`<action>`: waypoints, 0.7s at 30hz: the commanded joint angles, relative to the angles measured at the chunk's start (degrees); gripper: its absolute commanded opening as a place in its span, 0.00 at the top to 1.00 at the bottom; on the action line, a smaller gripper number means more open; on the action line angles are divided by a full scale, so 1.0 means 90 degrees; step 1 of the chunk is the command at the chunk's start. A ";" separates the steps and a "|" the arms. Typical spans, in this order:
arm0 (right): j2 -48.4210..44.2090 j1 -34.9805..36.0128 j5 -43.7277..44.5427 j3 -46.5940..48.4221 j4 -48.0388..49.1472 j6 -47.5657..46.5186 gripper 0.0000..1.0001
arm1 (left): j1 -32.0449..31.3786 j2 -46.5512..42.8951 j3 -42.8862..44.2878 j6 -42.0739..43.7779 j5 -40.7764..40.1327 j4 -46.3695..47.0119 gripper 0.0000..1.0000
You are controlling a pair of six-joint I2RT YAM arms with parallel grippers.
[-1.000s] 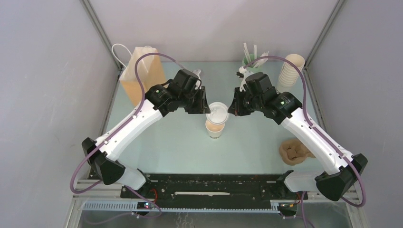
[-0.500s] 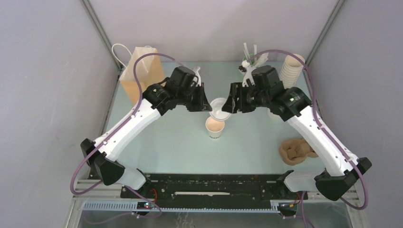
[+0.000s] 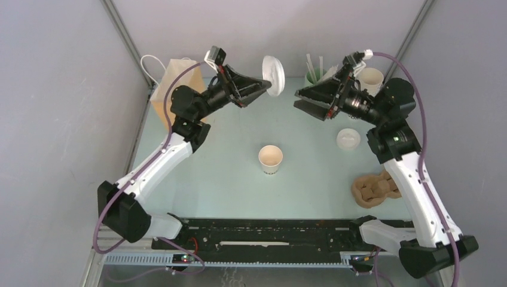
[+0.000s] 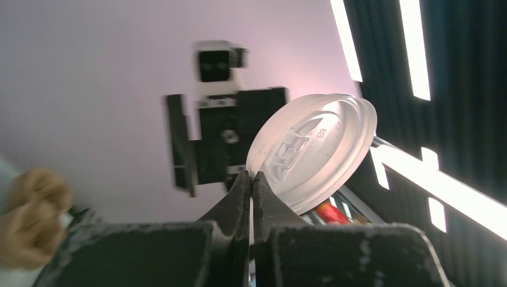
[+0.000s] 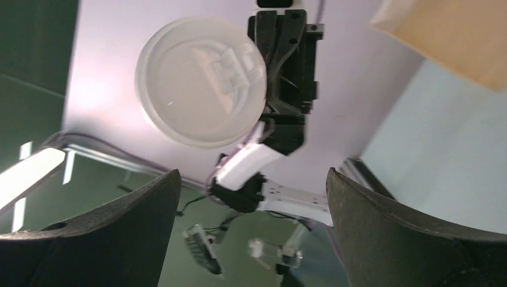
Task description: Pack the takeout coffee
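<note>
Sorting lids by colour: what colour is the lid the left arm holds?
The lid is translucent white, clearest in the left wrist view.

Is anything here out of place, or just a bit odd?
Yes. The paper cup stands open in the middle of the table, with no lid on. The left gripper pinches a white lid by its rim, tilted, high in the air. A second lid lies loose on the table. No spill shows.

Lidless cup (image 3: pixel 270 159) upright (lid (image 3: pixel 272 75) aloft).
</note>
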 commanded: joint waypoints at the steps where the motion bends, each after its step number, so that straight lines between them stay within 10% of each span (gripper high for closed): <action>1: 0.0406 0.0215 -0.0234 -0.0065 0.2422 0.1931 0.00 | -0.0061 0.0438 0.0145 -0.2215 0.0286 0.3425 1.00; 21: 0.0955 0.0675 -0.0218 0.0472 0.2559 0.1945 0.00 | -0.0250 0.0605 0.0224 -0.1084 0.0764 0.1749 1.00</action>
